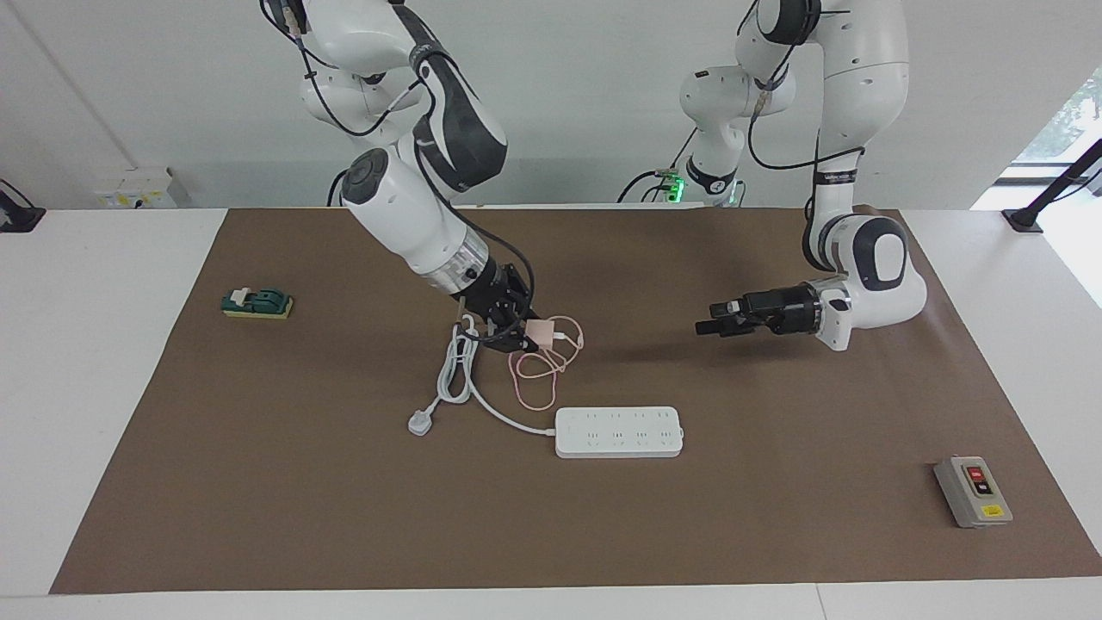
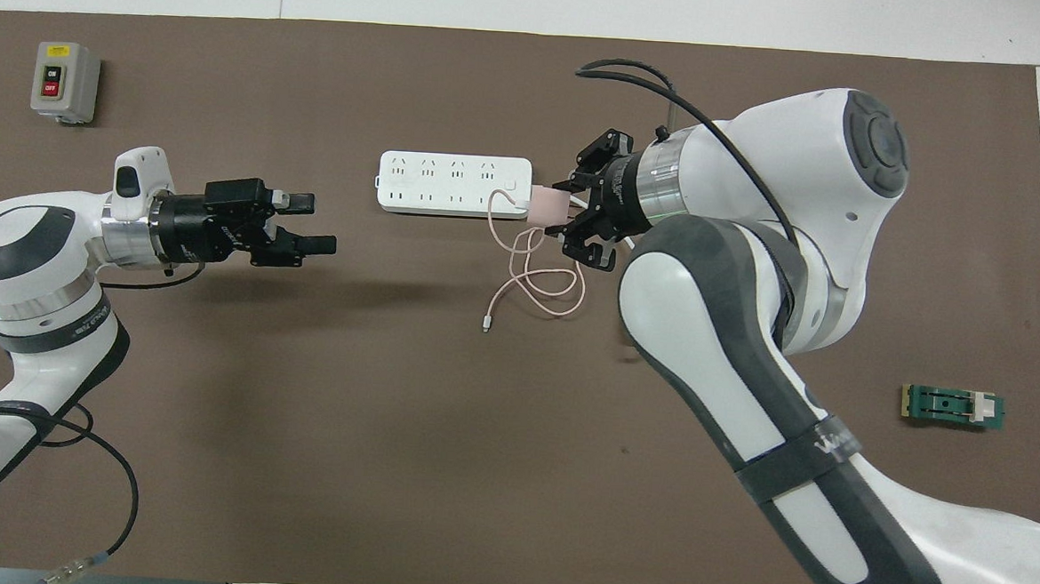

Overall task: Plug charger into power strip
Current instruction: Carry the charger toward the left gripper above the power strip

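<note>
My right gripper [image 1: 527, 336] [image 2: 563, 210] is shut on the charger [image 1: 543, 332] [image 2: 548, 206], a small pale pink cube held above the mat, over the loops of its own thin pink cable [image 1: 535, 381] [image 2: 545, 291]. In the overhead view the charger hangs by the cord end of the power strip [image 1: 618, 431] [image 2: 454, 184]. That long white bar lies flat with its sockets facing up. My left gripper [image 1: 707, 318] [image 2: 317, 223] hovers open and holds nothing, over bare mat toward the left arm's end of the strip.
The strip's thick grey-white cord [image 1: 455, 372] is coiled on the mat and ends in a three-pin plug [image 1: 419, 423]. A grey box with red and black buttons [image 1: 973, 491] [image 2: 64, 81] and a small green block [image 1: 256, 303] [image 2: 952, 407] sit near the ends of the brown mat [image 1: 344, 517].
</note>
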